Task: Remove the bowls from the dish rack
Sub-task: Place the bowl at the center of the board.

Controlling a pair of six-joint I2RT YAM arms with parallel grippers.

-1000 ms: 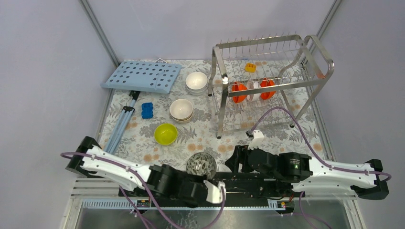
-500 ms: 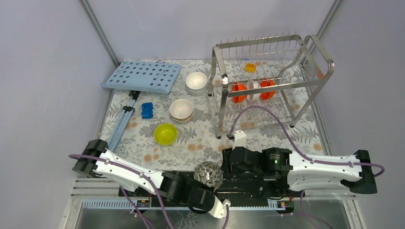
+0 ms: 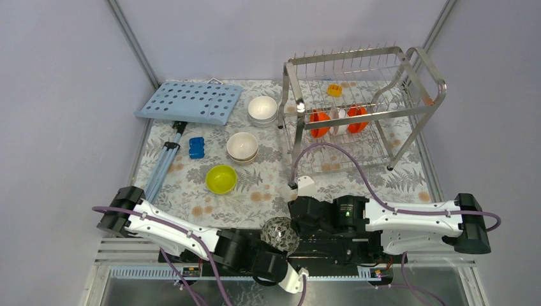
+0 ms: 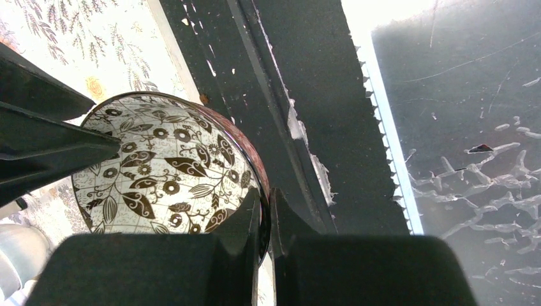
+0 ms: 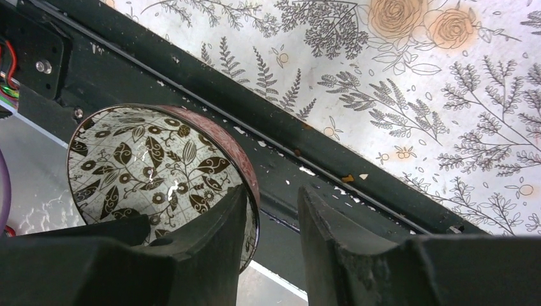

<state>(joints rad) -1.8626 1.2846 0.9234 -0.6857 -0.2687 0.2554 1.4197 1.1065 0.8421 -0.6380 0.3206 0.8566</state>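
The black-and-white speckled bowl (image 3: pixel 279 234) is held over the near table edge. My left gripper (image 4: pixel 266 194) is shut on its rim (image 4: pixel 255 172). My right gripper (image 5: pixel 271 191) is open and straddles the same bowl (image 5: pixel 153 162), one finger inside and one outside with a gap. In the top view the right gripper (image 3: pixel 295 220) sits just right of the bowl. The dish rack (image 3: pixel 408 111) stands at the back right and holds two orange-red bowls (image 3: pixel 319 123) with a white bowl (image 3: pixel 338 121) between them. A white bowl (image 3: pixel 262 109), a cream bowl (image 3: pixel 242 146) and a lime-green bowl (image 3: pixel 221 179) sit on the table.
A small blue block (image 3: pixel 196 148) lies left of the cream bowl. A light-blue perforated board (image 3: pixel 189 101) lies at the back left, with a blue folded tripod (image 3: pixel 163 166) below it. A yellow-orange clip (image 3: pixel 334 90) hangs in the rack. The black base rail (image 5: pixel 357 178) runs under both grippers.
My left gripper carried the speckled bowl toward the near edge and turned it. My right arm swung left and closed in until its open fingers straddle the bowl's rim.
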